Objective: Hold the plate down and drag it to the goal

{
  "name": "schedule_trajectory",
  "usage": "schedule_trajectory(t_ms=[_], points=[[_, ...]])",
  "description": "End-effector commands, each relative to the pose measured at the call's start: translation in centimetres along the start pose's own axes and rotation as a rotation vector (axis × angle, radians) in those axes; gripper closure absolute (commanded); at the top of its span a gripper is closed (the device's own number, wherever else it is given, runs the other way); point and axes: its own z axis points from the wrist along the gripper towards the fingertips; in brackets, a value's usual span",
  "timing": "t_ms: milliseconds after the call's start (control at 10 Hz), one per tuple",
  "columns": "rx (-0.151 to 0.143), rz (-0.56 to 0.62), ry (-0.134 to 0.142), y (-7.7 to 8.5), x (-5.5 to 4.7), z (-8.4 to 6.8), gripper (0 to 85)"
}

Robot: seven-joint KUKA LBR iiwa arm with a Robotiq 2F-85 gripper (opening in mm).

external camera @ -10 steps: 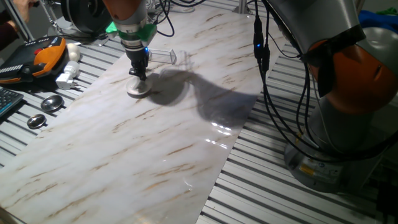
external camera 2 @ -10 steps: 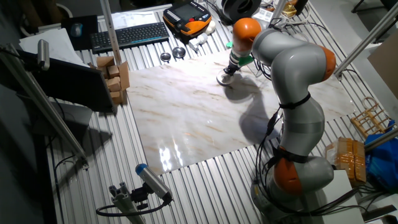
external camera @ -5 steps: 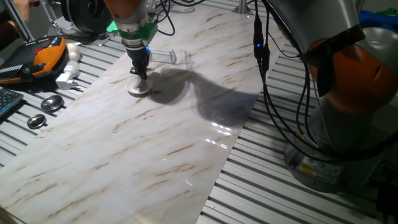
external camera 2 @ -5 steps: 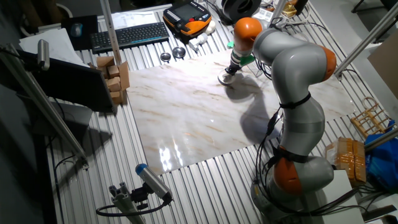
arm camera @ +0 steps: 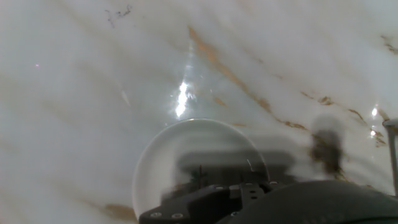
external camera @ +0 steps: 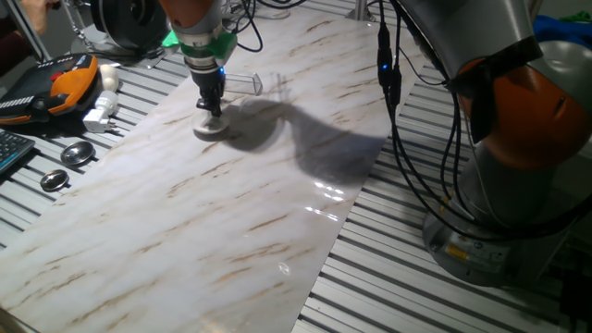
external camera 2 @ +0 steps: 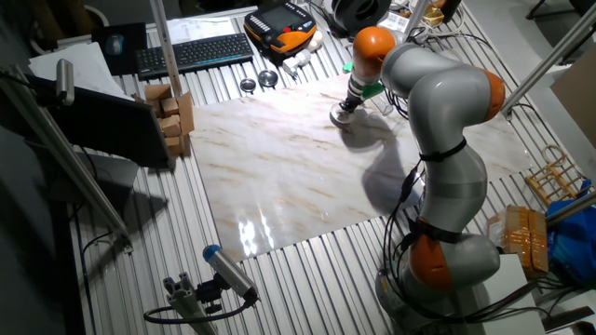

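Note:
The plate (external camera: pixel 212 129) is a small white round dish lying on the marble board (external camera: pixel 240 222). My gripper (external camera: pixel 211 111) points straight down with its fingers together, and the tip presses on the plate's centre. The goal (external camera: pixel 244 85), a clear plastic bracket, sits just behind and to the right of the plate, a short gap away. The other fixed view shows the gripper (external camera 2: pixel 348 106) on the plate (external camera 2: pixel 342 116). In the hand view the plate (arm camera: pixel 186 155) lies under the dark gripper body, and the fingertips are hidden.
Two grey metal discs (external camera: pixel 78 154) (external camera: pixel 55 180) lie on the slatted table left of the board. An orange-black device (external camera: pixel 67 81) and a white plug (external camera: pixel 100 115) sit beyond them. The arm's base (external camera: pixel 518 185) stands at the right. Cardboard boxes (external camera 2: pixel 173 112) and a keyboard (external camera 2: pixel 191 51) flank the board.
The gripper and the plate under it have slid a little back and to the right, towards the clear bracket. The gap between plate and bracket is smaller.

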Motion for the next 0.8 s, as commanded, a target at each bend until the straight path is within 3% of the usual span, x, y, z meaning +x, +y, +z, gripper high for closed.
schedule_trajectory(t_ms=[0, 700], points=[[0.001, -0.003, 0.000, -0.17, 0.00, -0.04, 85.0], [0.005, -0.019, -0.004, -1.15, 0.15, 0.23, 85.0]])
